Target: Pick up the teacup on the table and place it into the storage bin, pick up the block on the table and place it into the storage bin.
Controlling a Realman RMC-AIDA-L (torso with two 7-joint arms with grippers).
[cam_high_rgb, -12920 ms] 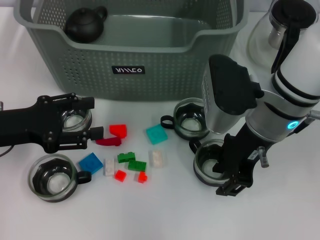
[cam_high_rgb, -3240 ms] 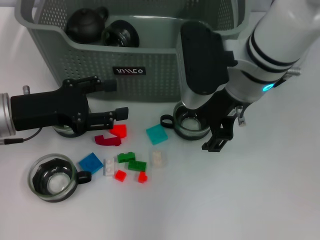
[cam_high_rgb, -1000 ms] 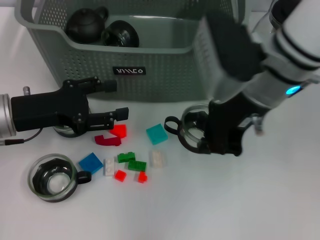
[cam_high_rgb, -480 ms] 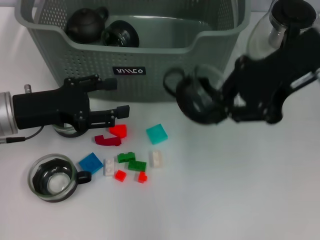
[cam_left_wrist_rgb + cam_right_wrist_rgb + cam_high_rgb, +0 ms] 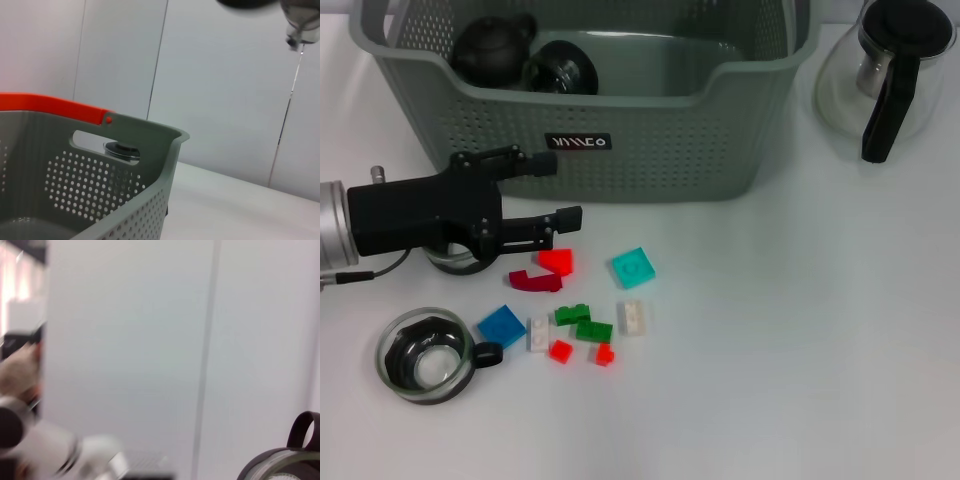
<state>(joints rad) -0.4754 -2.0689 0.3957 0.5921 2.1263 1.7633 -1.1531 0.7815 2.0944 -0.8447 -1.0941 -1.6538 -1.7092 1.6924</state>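
The grey-green storage bin (image 5: 620, 130) stands at the back and holds a black teapot (image 5: 490, 45) and a glass teacup (image 5: 560, 70). My left gripper (image 5: 555, 190) hovers open in front of the bin, with nothing between its fingers. Beneath that arm stands a teacup (image 5: 455, 260), and another teacup (image 5: 425, 355) sits at the front left. Several blocks lie beside the gripper, among them a red block (image 5: 557, 262) and a teal block (image 5: 633, 267). My right arm is out of the head view. Its wrist view shows a glass teacup (image 5: 287, 462) held up against the wall.
A glass pitcher with a black handle (image 5: 885, 70) stands at the back right. More blocks, blue (image 5: 501, 325), green (image 5: 584, 322) and white (image 5: 632, 316), lie in the middle. The left wrist view shows the bin's perforated wall (image 5: 100, 190) and orange handle (image 5: 50, 105).
My right arm has lifted the teacup off the table, swung up and right, and left the head view. The left arm has moved a little to the right and towards the bin.
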